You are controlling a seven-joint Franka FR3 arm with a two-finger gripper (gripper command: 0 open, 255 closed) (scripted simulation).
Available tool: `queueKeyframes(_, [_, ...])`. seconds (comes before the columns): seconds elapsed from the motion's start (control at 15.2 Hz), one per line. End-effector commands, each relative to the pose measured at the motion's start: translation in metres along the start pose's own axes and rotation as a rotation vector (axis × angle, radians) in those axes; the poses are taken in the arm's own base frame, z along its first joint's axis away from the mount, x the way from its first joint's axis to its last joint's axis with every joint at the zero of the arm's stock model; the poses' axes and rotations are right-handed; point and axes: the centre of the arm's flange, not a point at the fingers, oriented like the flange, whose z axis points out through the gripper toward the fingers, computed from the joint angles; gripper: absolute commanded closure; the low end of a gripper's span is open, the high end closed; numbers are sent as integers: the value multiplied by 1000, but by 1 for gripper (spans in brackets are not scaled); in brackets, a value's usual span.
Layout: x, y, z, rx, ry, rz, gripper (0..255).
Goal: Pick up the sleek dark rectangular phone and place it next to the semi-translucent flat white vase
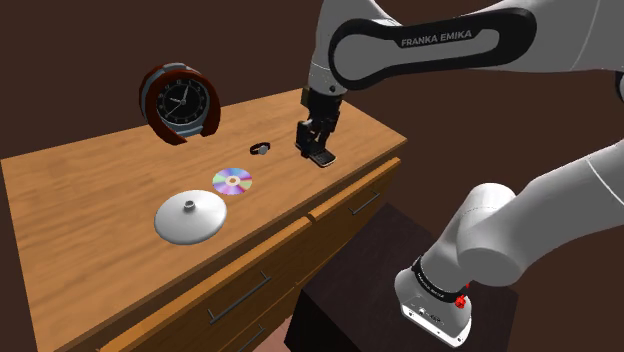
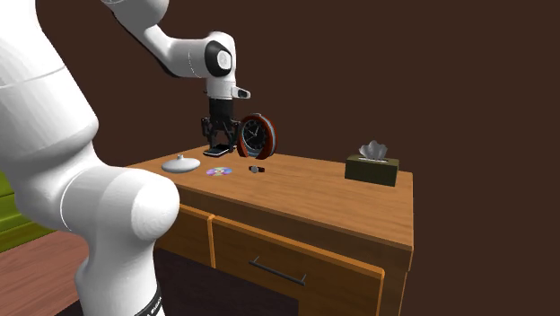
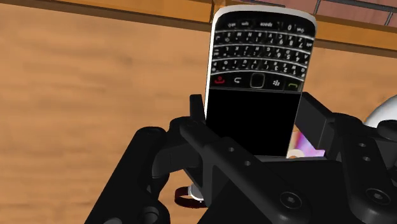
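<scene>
A dark rectangular phone (image 3: 257, 76) with a keypad and a black screen is clasped between my gripper's (image 3: 253, 124) fingers. In the shoulder view the gripper (image 1: 318, 150) hangs just above the wooden desk (image 1: 80, 220), holding the phone (image 1: 322, 158) clear of the top near the desk's front edge. The second exterior view has the gripper (image 2: 218, 144) lifted over the desk with the phone (image 2: 217, 152) under it. The flat white vase (image 1: 190, 216) lies toward the shoulder view's left of the gripper, with a shiny disc (image 1: 232, 181) between them. In the second exterior view the vase (image 2: 181, 163) sits below and left of the gripper.
A round dark clock (image 1: 180, 103) in a red-brown frame stands at the back of the desk. A small dark ring (image 1: 261, 149) lies near the gripper. A tissue box (image 2: 372, 168) sits at the far end of the desk in the second exterior view. Drawers (image 1: 250, 290) line the desk's front.
</scene>
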Motion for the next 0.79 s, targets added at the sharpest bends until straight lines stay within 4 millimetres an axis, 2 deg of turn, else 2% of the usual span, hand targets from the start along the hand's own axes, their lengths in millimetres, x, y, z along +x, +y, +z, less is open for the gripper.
queueKeyframes(0.0, [5,-27,2,1,0,1,255])
queueKeyframes(0.73, [25,-170,10,1,0,1,255])
